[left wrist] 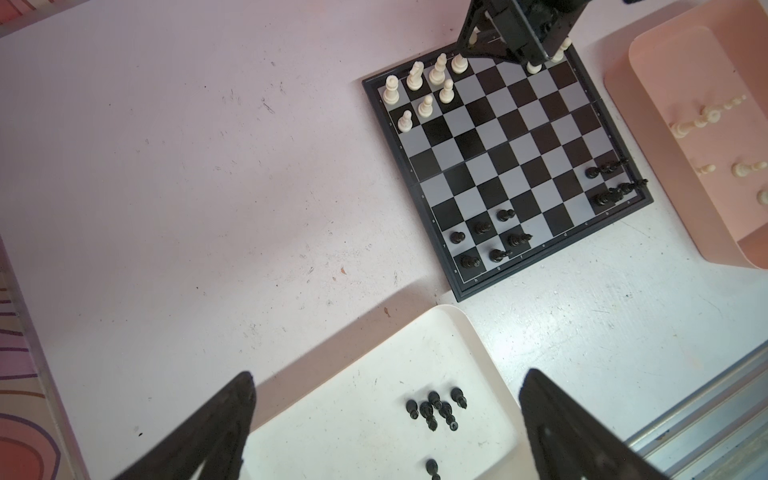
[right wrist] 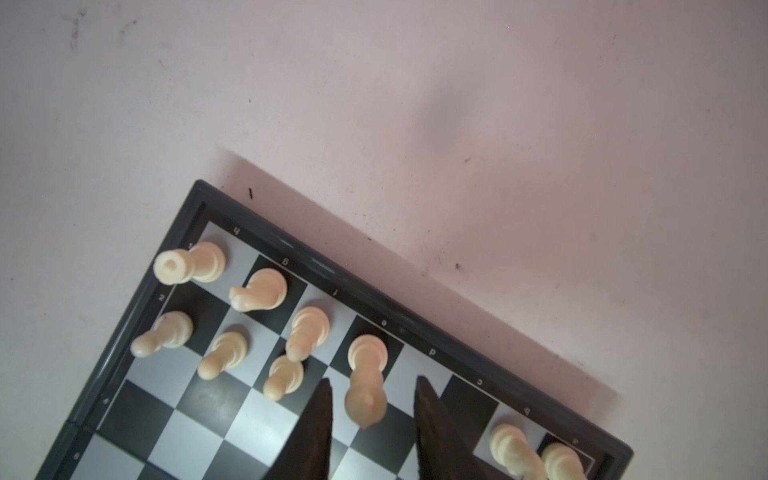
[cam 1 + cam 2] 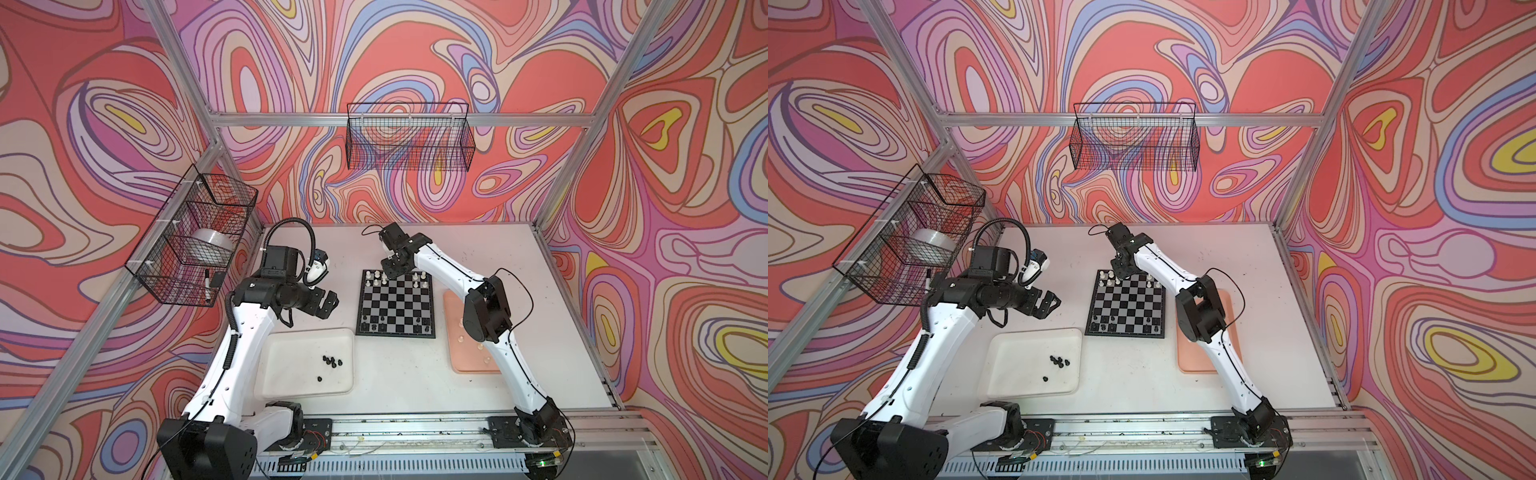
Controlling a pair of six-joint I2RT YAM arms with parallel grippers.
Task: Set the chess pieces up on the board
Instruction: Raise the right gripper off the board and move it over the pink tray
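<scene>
Your right pincer (image 2: 372,380) hangs low over one edge row of the square black-and-grey checkered chessboard (image 2: 266,237). Its two black fingers (image 2: 320,415) are spread a little. A tall cream-white plastic chess piece (image 2: 366,365) stands on the board right between them. You can see a thin gap on each side of it, so the fingers are not pinching it.

Six more small cream-white pieces (image 2: 259,291) stand close together on one side of this pincer. Two other cream-white pieces (image 2: 515,449) stand on its other side. A few little black pieces on the board (image 1: 482,228) stand along the opposite edge, well apart from this pincer.

Your left pincer (image 1: 388,374) is up in the air beside the board, well apart from the right one. Its fingers are spread very wide and hold nothing. Below it sits a shallow white plastic tray (image 1: 353,415). A small bunch of loose black pieces (image 1: 436,409) lies in that tray, and one more lies a bit apart from them.

A flat pink plastic tray (image 1: 685,62) sits just beside the board, on the side away from your left pincer. Some cream-white pieces in the pink tray (image 1: 706,116) lie on their sides.
</scene>
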